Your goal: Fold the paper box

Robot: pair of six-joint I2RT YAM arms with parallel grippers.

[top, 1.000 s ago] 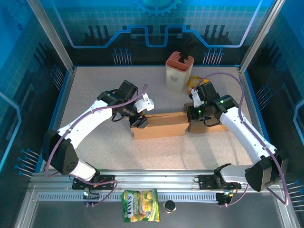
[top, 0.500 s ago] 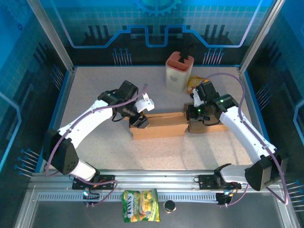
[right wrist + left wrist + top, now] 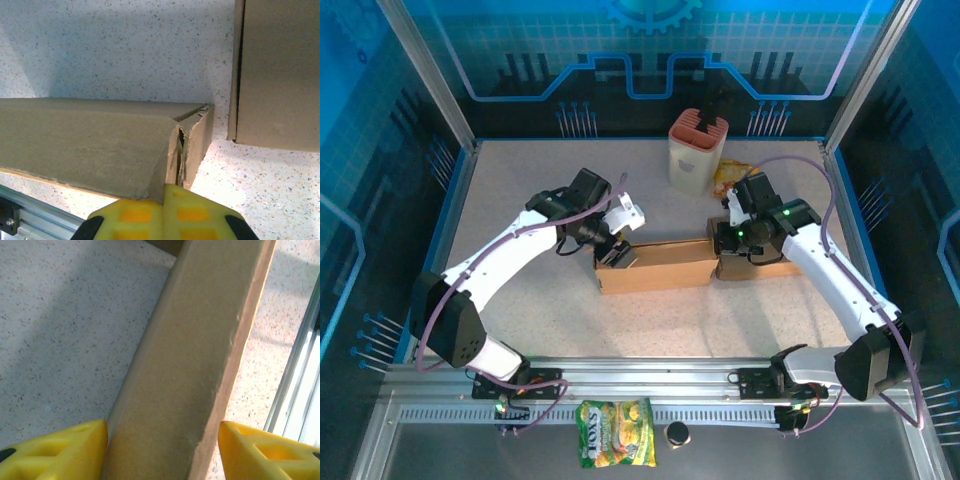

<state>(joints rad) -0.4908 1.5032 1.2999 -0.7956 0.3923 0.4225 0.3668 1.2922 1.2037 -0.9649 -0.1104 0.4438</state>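
Cardboard box (image 3: 660, 265), left gripper (image 3: 616, 256) angled down, open astride one end — right gripper (image 3: 164, 200) closed at the other.

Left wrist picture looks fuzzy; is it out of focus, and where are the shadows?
Left wrist: the paper box is close and soft-edged; a grey shadow lies on the table left of it. Right wrist: sharper, with shadow beyond the box.

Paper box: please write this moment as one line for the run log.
paper box: right end flap not flat | left end effector: open, straddling box wall | right end effector: shut at box's right end
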